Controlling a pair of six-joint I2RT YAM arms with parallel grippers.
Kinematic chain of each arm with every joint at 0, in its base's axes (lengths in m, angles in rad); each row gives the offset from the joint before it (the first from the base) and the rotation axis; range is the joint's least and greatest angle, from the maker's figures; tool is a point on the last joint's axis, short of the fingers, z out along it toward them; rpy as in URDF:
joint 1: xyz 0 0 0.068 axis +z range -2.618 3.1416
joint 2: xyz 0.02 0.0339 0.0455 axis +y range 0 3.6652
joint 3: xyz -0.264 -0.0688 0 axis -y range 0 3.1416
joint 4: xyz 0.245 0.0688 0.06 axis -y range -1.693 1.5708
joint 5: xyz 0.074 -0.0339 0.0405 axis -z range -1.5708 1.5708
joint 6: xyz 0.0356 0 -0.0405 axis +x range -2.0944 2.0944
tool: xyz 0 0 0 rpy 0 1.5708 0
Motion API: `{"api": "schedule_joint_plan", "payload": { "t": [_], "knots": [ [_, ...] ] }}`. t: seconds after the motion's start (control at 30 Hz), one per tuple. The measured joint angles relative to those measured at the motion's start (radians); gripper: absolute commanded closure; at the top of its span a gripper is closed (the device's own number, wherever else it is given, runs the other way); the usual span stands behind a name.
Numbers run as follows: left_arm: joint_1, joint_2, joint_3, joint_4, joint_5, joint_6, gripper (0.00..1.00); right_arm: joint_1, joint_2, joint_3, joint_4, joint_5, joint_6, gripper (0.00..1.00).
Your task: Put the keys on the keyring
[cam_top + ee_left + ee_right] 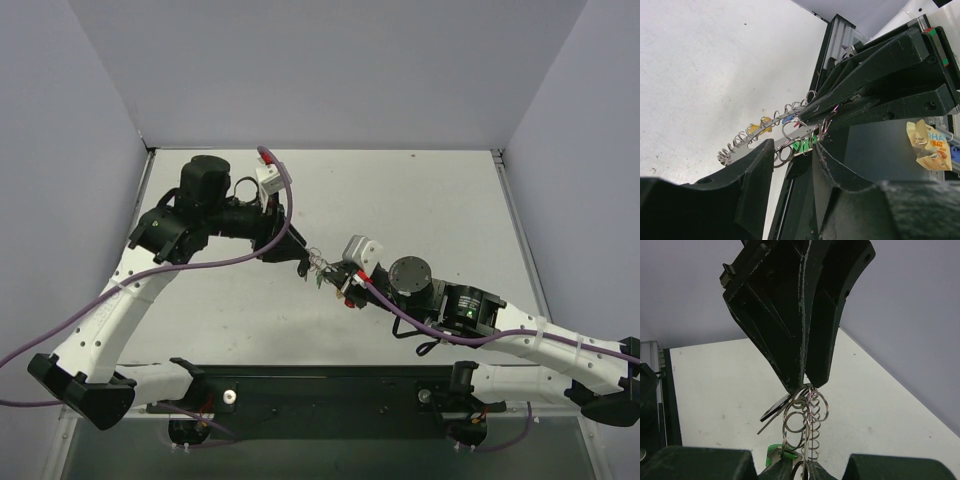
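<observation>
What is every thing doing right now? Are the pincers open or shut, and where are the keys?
Keyring: held up, gripped at one end.
Left pincer: closing on the keyring.
Right pincer: shut on the keyring.
Green key: hanging at the keyring, between the pincers.
Yellow key: against the keyring; hooked on or not, cannot tell.
Blue key: against the keyring too.

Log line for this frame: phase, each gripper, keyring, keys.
phase: keyring held by right gripper | left gripper: closing on keyring | right gripper: shut on keyring | keys: green key, yellow key at coil
</observation>
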Motion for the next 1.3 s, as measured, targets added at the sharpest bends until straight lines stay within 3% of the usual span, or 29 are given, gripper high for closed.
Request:
{"api": "schedule_joint_plan", "payload": {
  "t": [0.13, 0.17, 0.27, 0.93, 0.97, 1.03, 1.1, 1.3],
  "knots": [
    [-0.003, 0.000, 0.000, 0.001, -0.010, 0.005, 0.74, 0.000, 0.000, 0.000, -0.002, -0.004, 0.000, 1.00],
    [-0.004, 0.000, 0.000, 0.002, -0.011, 0.007, 0.87, 0.000, 0.000, 0.000, -0.002, -0.005, 0.000, 1.00],
    [-0.007, 0.000, 0.002, 0.005, -0.017, 0.011, 1.00, 0.000, 0.000, 0.000, -0.004, -0.008, 0.001, 1.00],
    [-0.014, -0.055, 0.008, 0.003, -0.022, 0.028, 1.00, -0.012, 0.005, 0.000, -0.002, -0.009, 0.001, 1.00],
    [-0.014, -0.058, 0.008, 0.002, -0.022, 0.030, 0.80, -0.012, 0.005, 0.000, -0.002, -0.009, 0.001, 1.00],
    [-0.014, -0.063, 0.008, 0.002, -0.022, 0.035, 0.60, -0.012, 0.006, 0.000, -0.002, -0.011, 0.001, 1.00],
    [-0.014, -0.063, 0.008, 0.002, -0.022, 0.042, 0.47, -0.012, 0.006, 0.000, -0.002, -0.013, 0.001, 1.00],
    [-0.014, -0.050, 0.011, -0.002, -0.021, 0.059, 0.45, -0.013, 0.009, 0.000, -0.002, -0.015, 0.002, 1.00]
  ]
}}
